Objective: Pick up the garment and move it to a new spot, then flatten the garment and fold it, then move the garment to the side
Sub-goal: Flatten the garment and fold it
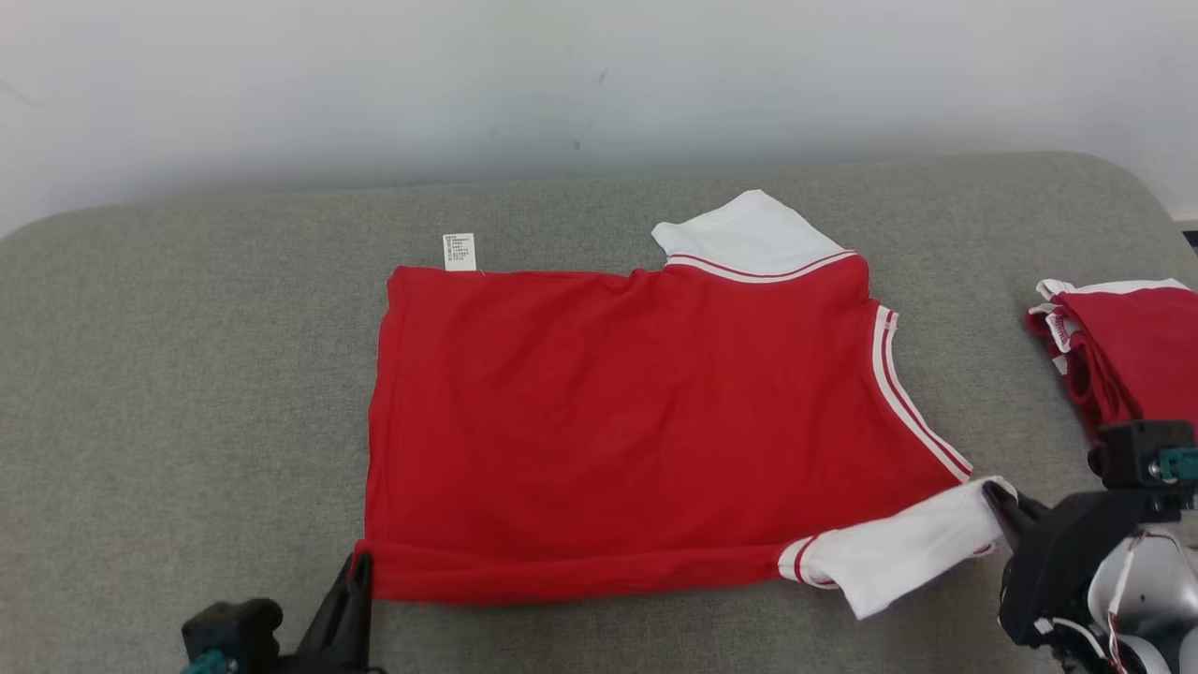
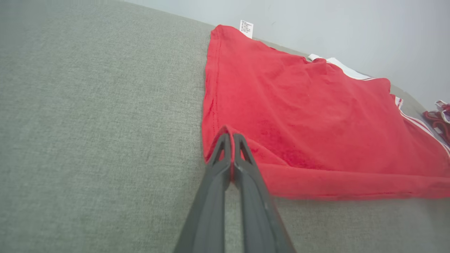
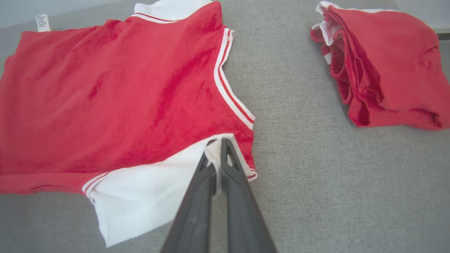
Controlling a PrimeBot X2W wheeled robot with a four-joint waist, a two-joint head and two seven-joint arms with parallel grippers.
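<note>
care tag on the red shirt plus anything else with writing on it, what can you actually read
care tag at the far edge of the red garment: rows of small print, too small to read
white strip with red marks inside the folded garment to the right: too blurred to read, cannot tell if it is lettering
no other text seen, so no word can be quoted

- garment (image 1: 636, 421) lies flat in the middle of the padded top (image 1: 168, 374), wall (image 1: 562, 84) behind it
- folded pile (image 1: 1137, 351) sits off to its right, not touching
- left gripper (image 1: 360, 564) at its near-left corner, right gripper (image 1: 995, 493) at the near-right sleeve
</note>
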